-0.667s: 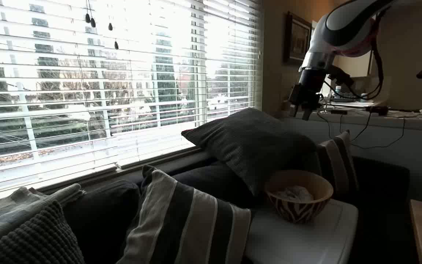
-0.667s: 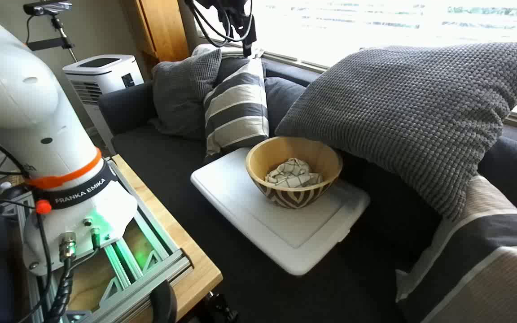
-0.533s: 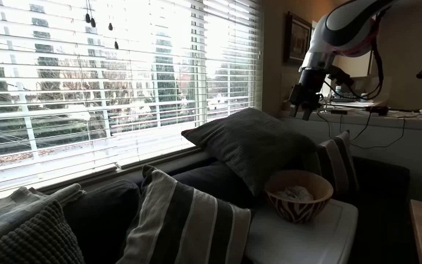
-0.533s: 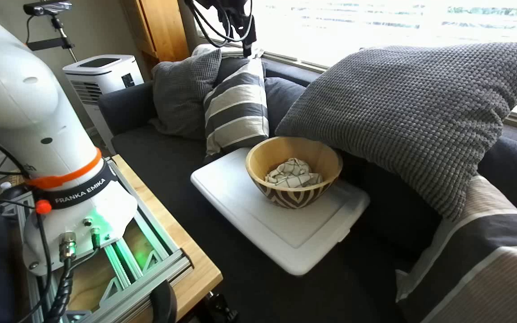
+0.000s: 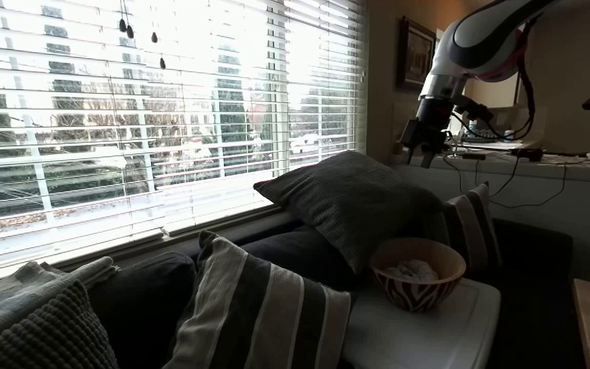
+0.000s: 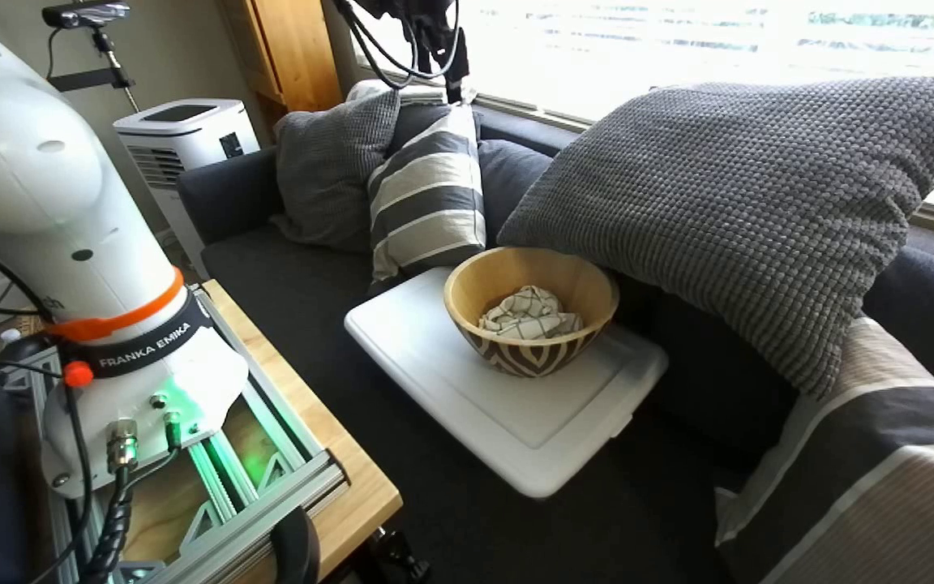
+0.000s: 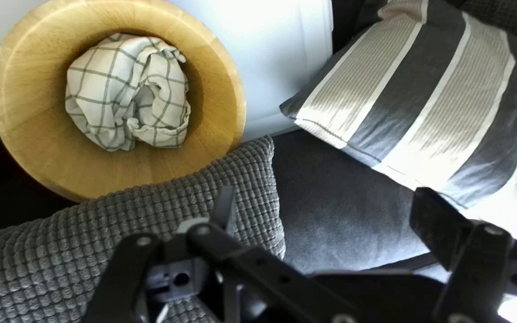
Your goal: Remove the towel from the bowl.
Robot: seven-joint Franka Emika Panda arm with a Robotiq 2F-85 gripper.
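A white towel with dark check lines (image 6: 528,315) lies crumpled inside a wooden bowl (image 6: 584,288). The bowl has a dark-and-light patterned outside and stands upright on a white plastic lid (image 6: 507,422). In an exterior view the towel (image 5: 412,270) shows just inside the bowl (image 5: 418,297). In the wrist view the towel (image 7: 126,89) and bowl (image 7: 29,98) are at the upper left. My gripper (image 7: 326,208) is open and empty, its fingers wide apart, over the sofa back beside the bowl. In an exterior view the gripper (image 5: 418,158) hangs well above the bowl.
A large grey textured pillow (image 6: 726,203) leans close against the bowl and partly under my gripper in the wrist view. A striped pillow (image 7: 420,89) stands on the bowl's far side. The window blinds (image 5: 172,128) run behind the dark sofa. The wooden robot table edge (image 6: 362,478) is nearby.
My gripper has shifted slightly, a little to the right in an exterior view, and turned a bit so more of its fingers show. The towel and bowl have not moved.
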